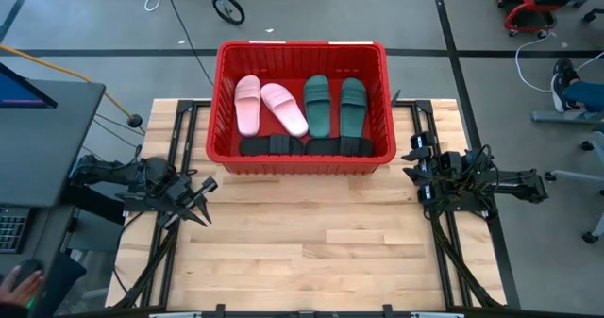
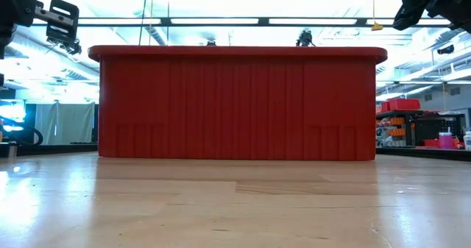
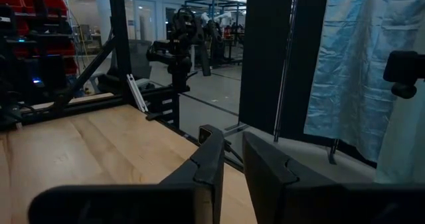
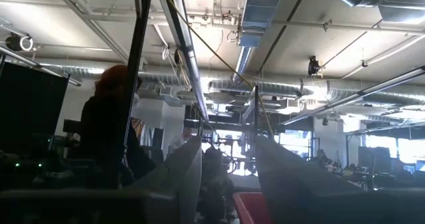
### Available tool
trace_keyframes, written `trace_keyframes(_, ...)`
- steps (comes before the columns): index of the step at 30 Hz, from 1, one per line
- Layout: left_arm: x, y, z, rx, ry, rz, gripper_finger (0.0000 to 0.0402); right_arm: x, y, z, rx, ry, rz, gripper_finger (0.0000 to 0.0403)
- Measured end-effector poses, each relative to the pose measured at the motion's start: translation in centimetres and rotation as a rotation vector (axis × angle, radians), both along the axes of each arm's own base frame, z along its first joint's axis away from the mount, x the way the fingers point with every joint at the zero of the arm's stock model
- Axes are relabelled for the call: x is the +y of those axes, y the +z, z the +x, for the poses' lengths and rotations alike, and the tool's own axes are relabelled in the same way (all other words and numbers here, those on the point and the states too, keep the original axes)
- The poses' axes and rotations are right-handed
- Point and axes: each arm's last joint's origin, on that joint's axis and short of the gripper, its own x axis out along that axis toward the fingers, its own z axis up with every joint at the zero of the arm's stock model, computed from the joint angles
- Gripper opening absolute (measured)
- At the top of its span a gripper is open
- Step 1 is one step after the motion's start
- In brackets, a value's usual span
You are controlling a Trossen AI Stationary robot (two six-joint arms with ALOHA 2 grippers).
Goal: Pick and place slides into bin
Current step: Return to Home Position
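Observation:
The red bin (image 1: 302,46) stands at the table's far middle; the low view shows its slotted near wall (image 2: 235,104). Inside it lie two pale pink slides (image 1: 248,104) (image 1: 285,108), two dark green slides (image 1: 317,104) (image 1: 354,106) and two black slides (image 1: 272,146) (image 1: 340,146) along its near wall. My left gripper (image 1: 201,200) is near the table's left edge, empty, with a narrow gap between its fingers (image 3: 232,134). My right gripper (image 1: 413,167) is near the right edge beside the bin, open and empty (image 4: 229,144).
Bare wooden table top (image 1: 302,242) stretches from the bin to the near edge. A desk with a monitor (image 1: 38,101) stands left of the table, and a person's hand (image 1: 19,285) shows at the lower left. A person (image 4: 109,131) shows in the right wrist view.

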Motion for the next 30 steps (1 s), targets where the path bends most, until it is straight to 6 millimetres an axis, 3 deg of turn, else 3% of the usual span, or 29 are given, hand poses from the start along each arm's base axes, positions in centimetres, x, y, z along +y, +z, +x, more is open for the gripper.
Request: trace_keyframes(30, 0.0, 0.0, 0.0, 0.0, 0.0, 0.0, 0.0053, 0.0, 0.0, 0.0, 0.0, 0.0, 0.0, 0.0146)
